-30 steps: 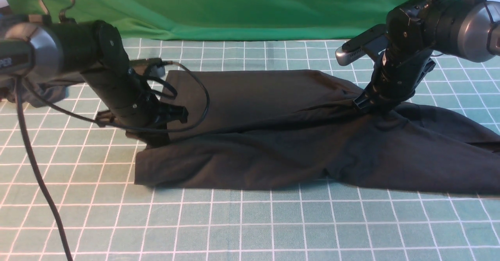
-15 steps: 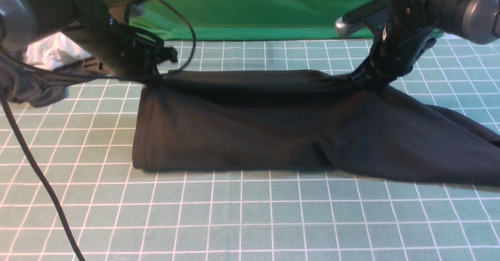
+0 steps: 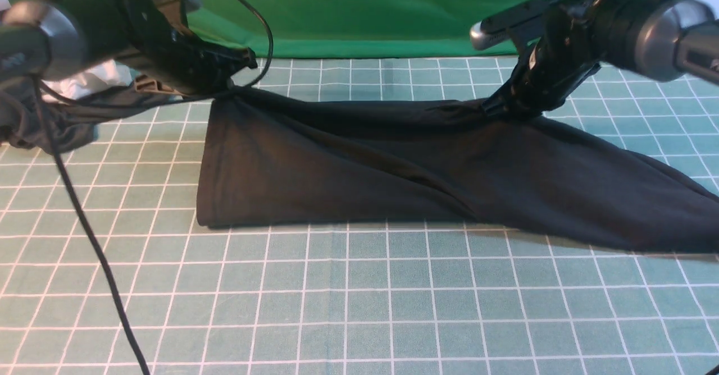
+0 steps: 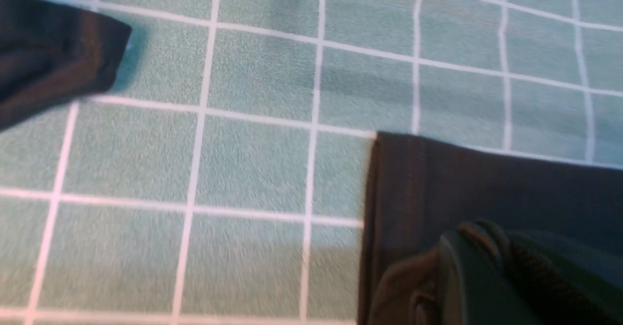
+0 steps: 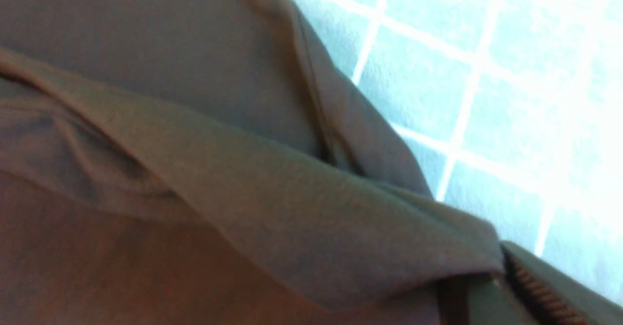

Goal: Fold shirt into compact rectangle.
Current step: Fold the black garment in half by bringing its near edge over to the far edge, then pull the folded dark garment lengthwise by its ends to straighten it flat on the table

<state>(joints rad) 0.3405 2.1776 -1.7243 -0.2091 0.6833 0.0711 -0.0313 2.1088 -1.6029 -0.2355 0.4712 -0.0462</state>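
The tabletop (image 3: pixel 359 307), covered in a teal mat with a white grid, is filling most of the front view. A green backdrop (image 3: pixel 359 10) is hanging along its 12 o'clock edge.

The shirt (image 3: pixel 393 167) is lying across the middle of the tabletop as one long dark band, starting at 9 o'clock of centre and running out past the 3 o'clock edge of the picture. It is looking plain black and matte, with no print or label on the side facing up. Its 6 o'clock edge is resting on the mat. Its 12 o'clock edge is being held up at two points, so the cloth is sloping down toward the camera with shallow diagonal creases between the grips. The 9 o'clock end is finishing in a straight stitched hem, and the 3 o'clock end is narrowing toward the picture's edge and draping looser.

The left arm (image 3: pixel 84 21) is reaching in from 9 o'clock and the right arm (image 3: pixel 635 21) from 3 o'clock. A grey garment (image 3: pixel 56 122), bunched with a white cloth (image 3: pixel 95 80), is sitting at the 9 o'clock edge behind the left arm. A black cable (image 3: pixel 95 251) is trailing from that arm toward 6 o'clock.

The left end effector (image 3: pixel 224 91) is clamping tight on the shirt's far hem corner, and in the left wrist view the hem is passing under its fingers (image 4: pixel 467 266). The right end effector (image 3: pixel 494 108) is pinching closed on a gathered ridge of the far edge.
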